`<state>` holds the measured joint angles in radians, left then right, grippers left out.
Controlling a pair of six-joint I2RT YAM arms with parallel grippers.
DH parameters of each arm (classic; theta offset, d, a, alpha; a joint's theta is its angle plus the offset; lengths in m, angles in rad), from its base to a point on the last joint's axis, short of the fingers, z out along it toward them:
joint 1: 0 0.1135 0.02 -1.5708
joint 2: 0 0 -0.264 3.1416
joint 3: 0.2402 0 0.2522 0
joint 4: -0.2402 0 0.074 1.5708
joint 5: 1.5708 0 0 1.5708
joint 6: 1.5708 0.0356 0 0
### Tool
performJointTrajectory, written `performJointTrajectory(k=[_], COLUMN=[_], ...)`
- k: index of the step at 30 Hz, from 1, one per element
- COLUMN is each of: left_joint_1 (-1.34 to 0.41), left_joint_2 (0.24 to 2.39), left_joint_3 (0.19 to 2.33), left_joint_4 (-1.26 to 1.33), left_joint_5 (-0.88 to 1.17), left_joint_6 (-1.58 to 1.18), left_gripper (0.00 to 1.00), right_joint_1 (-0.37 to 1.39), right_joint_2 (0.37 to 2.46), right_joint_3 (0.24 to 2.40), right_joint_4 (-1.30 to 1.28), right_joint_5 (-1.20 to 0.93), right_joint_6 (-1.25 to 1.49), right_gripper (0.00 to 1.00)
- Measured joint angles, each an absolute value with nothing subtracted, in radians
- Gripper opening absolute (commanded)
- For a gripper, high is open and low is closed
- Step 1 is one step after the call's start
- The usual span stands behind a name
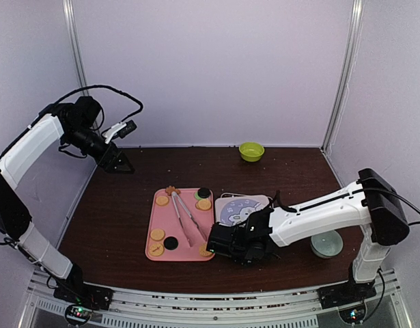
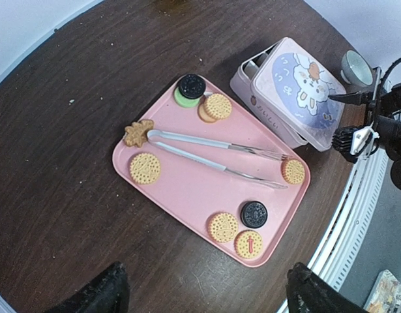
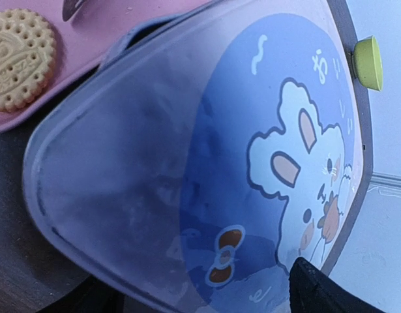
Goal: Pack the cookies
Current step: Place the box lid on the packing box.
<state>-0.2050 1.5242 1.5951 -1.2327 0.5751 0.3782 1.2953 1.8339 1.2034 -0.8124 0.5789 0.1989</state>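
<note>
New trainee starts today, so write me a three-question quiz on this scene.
1. True or false: the tongs lie on the tray.
2. How many black cookies are on the tray?
3. Where is the green bowl? A: beyond the tray, at the back. B: on the tray. C: under the tongs.

Key: 1 true; 2 two; 3 A.
</note>
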Motion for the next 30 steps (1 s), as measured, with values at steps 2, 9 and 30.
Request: performJointTrajectory(k=[2, 9, 30], left_joint_1=[-0.209, -0.232, -0.386], left_joint_2=[1.524, 1.524, 1.615], left_joint_3=[1.595, 1.569, 1.51], left_joint_4=[-1.233, -1.232, -1.177], left_joint_5=[0.582, 0.588, 0.583], left_joint_6=[0.384, 0.399, 0.412], left_gripper=[0.86, 0.85, 0.84], right_joint_1=[1.296, 1.28, 1.138], right_joint_2=[1.829, 1.736, 1.727], right_joint_3=[1.197, 1.17, 1.221], right_joint_4=[-0.8, -0.746, -0.675], right_joint_5=[0.556, 0.465, 0.28], right_joint_6=[0.197, 0.187, 0.191], right_gripper=[0.9, 0.87, 0.83])
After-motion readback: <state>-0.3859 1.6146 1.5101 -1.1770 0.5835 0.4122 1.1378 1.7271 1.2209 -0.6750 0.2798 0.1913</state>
